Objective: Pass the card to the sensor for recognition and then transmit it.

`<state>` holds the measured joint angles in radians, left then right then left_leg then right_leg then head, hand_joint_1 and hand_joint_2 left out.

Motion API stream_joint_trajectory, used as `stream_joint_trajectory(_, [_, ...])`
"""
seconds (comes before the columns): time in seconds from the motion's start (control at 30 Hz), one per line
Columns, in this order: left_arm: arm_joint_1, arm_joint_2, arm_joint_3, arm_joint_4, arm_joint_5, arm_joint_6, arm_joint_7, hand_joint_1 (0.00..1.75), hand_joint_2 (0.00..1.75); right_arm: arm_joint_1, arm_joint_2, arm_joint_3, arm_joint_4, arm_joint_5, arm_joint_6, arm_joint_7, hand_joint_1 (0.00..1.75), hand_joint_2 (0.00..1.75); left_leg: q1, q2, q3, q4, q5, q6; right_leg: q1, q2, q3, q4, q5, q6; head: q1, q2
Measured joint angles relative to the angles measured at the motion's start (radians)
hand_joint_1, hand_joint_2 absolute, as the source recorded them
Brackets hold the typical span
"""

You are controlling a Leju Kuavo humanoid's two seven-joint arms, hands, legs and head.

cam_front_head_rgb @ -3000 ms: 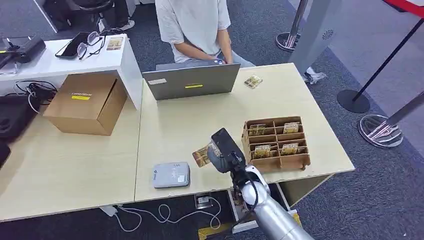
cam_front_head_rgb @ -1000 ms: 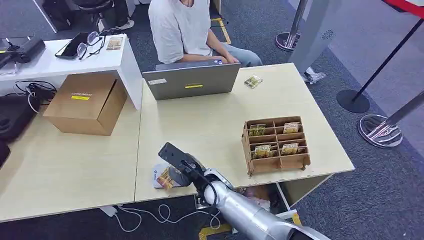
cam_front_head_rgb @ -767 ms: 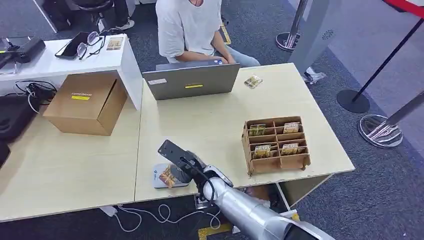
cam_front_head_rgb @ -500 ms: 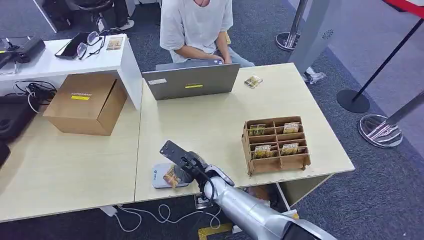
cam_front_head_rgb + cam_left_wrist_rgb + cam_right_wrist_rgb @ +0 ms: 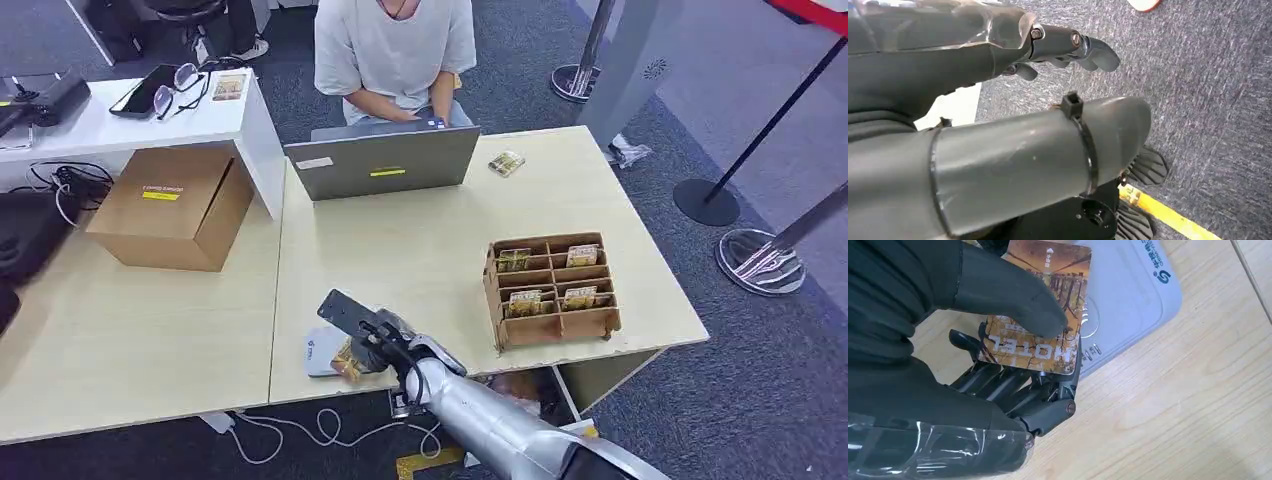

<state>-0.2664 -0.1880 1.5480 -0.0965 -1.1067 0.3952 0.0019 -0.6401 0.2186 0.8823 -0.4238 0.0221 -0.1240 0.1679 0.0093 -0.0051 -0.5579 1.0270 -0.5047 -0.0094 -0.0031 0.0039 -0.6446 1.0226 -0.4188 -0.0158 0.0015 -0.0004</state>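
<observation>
The right hand [image 5: 973, 355] pinches the card [image 5: 1040, 310] (thumb on top) flat over the near edge of the sensor [image 5: 1133, 295].

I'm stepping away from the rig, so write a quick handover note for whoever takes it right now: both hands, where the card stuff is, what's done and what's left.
Right hand: pinches the hotel card between thumb and fingers, holding it over the grey sensor near the table's front edge.
Left hand: holds nothing, fingers loosely curled, hanging over the carpet.
Card rack: on the table to the right, cards in several slots. A loose card lies beside the laptop, where a person sits.
Done: card picked up and brought to the sensor.
Left: whether it has read cannot be told; then pass the card on.
</observation>
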Motion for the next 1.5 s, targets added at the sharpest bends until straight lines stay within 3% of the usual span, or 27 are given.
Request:
stream_joint_trajectory(0.8, [-0.007, -0.002, 0.000, 0.005, 0.011, -0.001, 0.005, 0.00, 0.00, -0.030, 0.024, 0.003, 0.024, -0.008, -0.002, 0.048, 1.75, 1.75, 0.000, 0.000, 0.000, 0.000, 0.000, 0.000, 0.000, 0.000, 0.000, 0.000, 0.000, 0.000, 0.000, 0.000])
stream_joint_trajectory(1.5, [-0.012, -0.005, 0.000, 0.005, 0.016, -0.008, 0.005, 0.00, 0.00, -0.033, 0.027, -0.003, 0.045, 0.000, -0.045, 0.083, 1.75, 1.75, 0.000, 0.000, 0.000, 0.000, 0.000, 0.000, 0.000, 0.000, 0.000, 0.000, 0.000, 0.000, 0.000, 0.000])
